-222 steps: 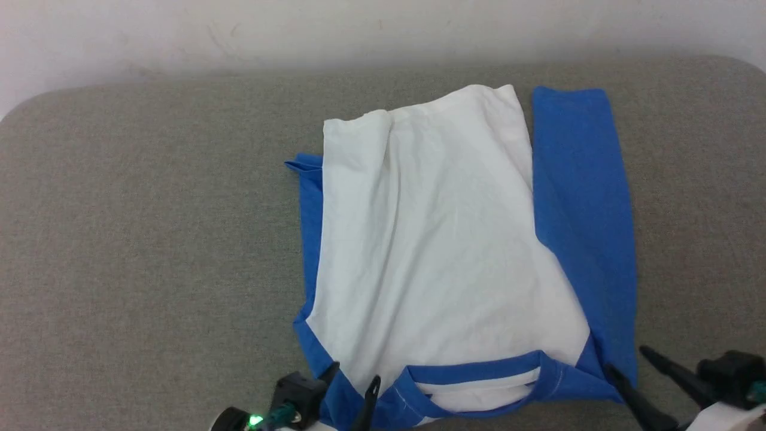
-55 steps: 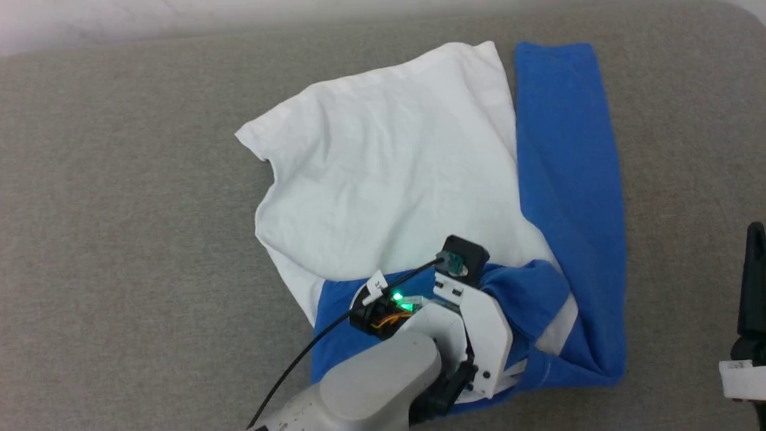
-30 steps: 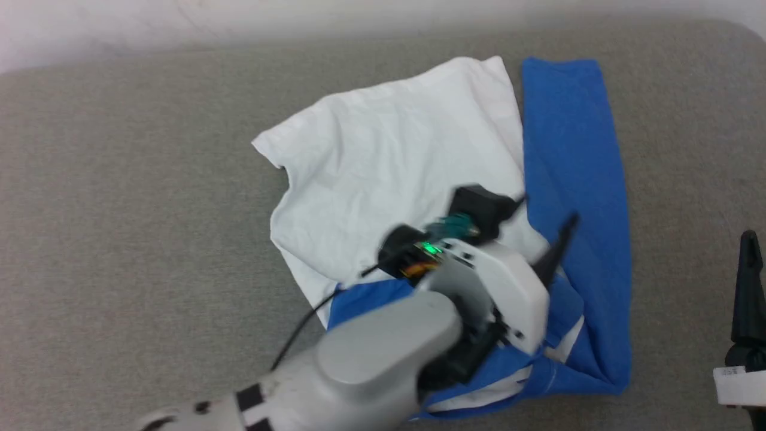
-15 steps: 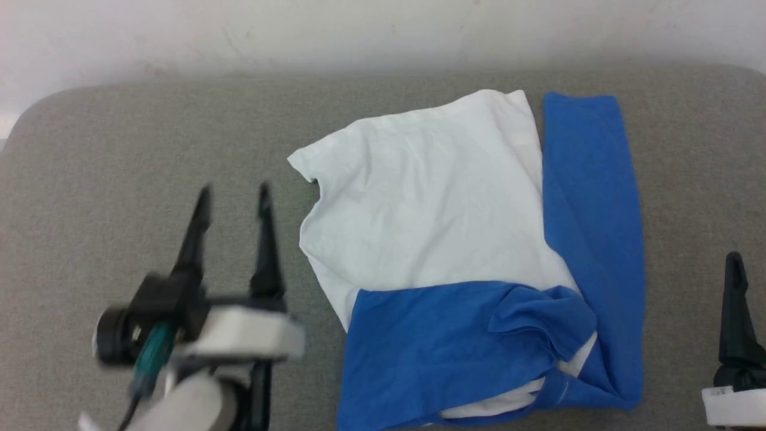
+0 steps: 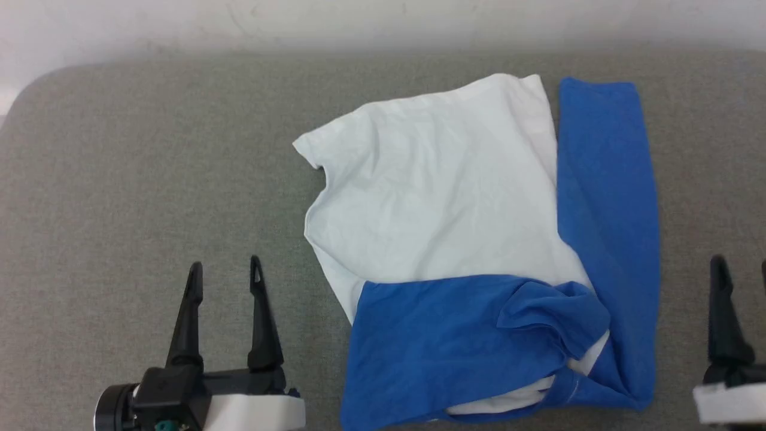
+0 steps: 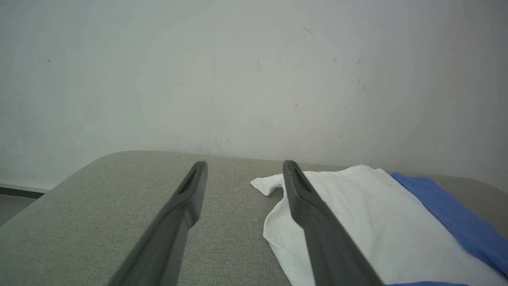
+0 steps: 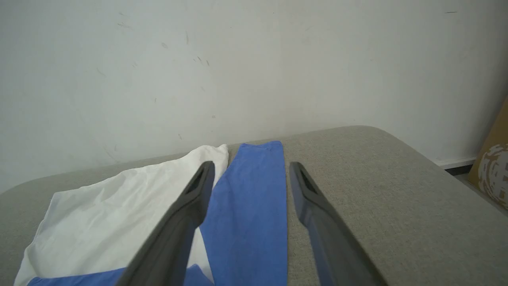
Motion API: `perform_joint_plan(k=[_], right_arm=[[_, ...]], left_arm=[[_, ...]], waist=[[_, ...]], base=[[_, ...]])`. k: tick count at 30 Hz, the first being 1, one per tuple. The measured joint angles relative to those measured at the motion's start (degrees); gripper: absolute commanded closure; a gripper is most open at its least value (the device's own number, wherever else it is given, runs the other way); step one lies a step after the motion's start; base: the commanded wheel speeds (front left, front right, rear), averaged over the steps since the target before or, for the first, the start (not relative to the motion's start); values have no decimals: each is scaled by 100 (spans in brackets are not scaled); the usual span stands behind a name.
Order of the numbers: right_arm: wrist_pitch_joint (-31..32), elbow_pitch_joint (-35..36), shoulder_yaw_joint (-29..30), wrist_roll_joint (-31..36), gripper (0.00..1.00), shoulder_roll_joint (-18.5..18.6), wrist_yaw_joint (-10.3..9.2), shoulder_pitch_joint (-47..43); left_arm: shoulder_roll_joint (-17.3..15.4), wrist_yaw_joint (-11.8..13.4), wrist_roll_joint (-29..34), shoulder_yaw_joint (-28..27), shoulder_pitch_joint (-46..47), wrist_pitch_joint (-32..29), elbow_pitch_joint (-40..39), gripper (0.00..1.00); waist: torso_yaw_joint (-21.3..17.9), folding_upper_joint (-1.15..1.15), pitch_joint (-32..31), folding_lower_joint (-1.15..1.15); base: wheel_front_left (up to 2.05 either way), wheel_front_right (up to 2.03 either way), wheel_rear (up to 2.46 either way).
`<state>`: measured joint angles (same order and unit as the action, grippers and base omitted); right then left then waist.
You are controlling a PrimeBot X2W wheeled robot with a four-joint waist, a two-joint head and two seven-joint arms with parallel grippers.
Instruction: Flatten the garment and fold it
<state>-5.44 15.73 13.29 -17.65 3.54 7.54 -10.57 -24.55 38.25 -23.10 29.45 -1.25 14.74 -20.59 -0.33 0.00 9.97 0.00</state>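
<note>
Left pincer (image 5: 225, 264) now clear of garment (image 5: 437, 197), over grey cushion (image 5: 119, 179), wall (image 5: 359, 18) beyond

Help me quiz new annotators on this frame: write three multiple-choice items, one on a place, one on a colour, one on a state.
1. On which side of the shirt, by the robot's own sides, does the straight sleeve lie?
A. Right
B. Left
C. Tucked beneath

2. What colour is the fold across the shirt's near end?
A. White
B. Blue
C. Grey

3. What state is the left end effector in?
A. Shut on the sleeve
B. Shut on the collar
C. Open, holding nothing

Answers:
1 A: in the head view the sleeve lies flat along the shirt's white edge on the robot's right.
2 B: blue cloth covers that end.
3 C: its fingers stand apart over the grey pad, left of the shirt.
</note>
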Motion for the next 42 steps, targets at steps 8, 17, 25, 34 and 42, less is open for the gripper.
perform_joint_plan(k=[8, 17, 25, 34, 42], right_arm=[[935, 130, 357, -1135, 0, 1572, -1, 1939], [2465, -690, 185, -2031, 0, 3478, 0, 4951], [3652, -2839, -136, -1744, 0, 3545, 0, 6812], [4893, -4163, -331, -1225, 0, 3309, 0, 7273], [5128, -4319, -370, -1126, 0, 3445, 0, 7215]], left_arm=[[469, -242, 609, -90, 375, 0, -24, 0], [772, -249, 1250, 4, 886, 0, -257, 0], [931, -288, 1602, 201, 1196, 0, -442, 0], [1079, -297, 1769, 405, 1328, 0, -567, 0], [1200, -296, 1785, 479, 1328, -1, -575, 0]], waist=[[53, 0, 635, 1], [116, 0, 1641, 2], [305, 0, 2404, 2], [698, 0, 2892, 1], [968, 1, 3206, 0]], base=[[0, 0, 0], [0, 0, 0], [0, 0, 0], [0, 0, 0], [0, 0, 0]])
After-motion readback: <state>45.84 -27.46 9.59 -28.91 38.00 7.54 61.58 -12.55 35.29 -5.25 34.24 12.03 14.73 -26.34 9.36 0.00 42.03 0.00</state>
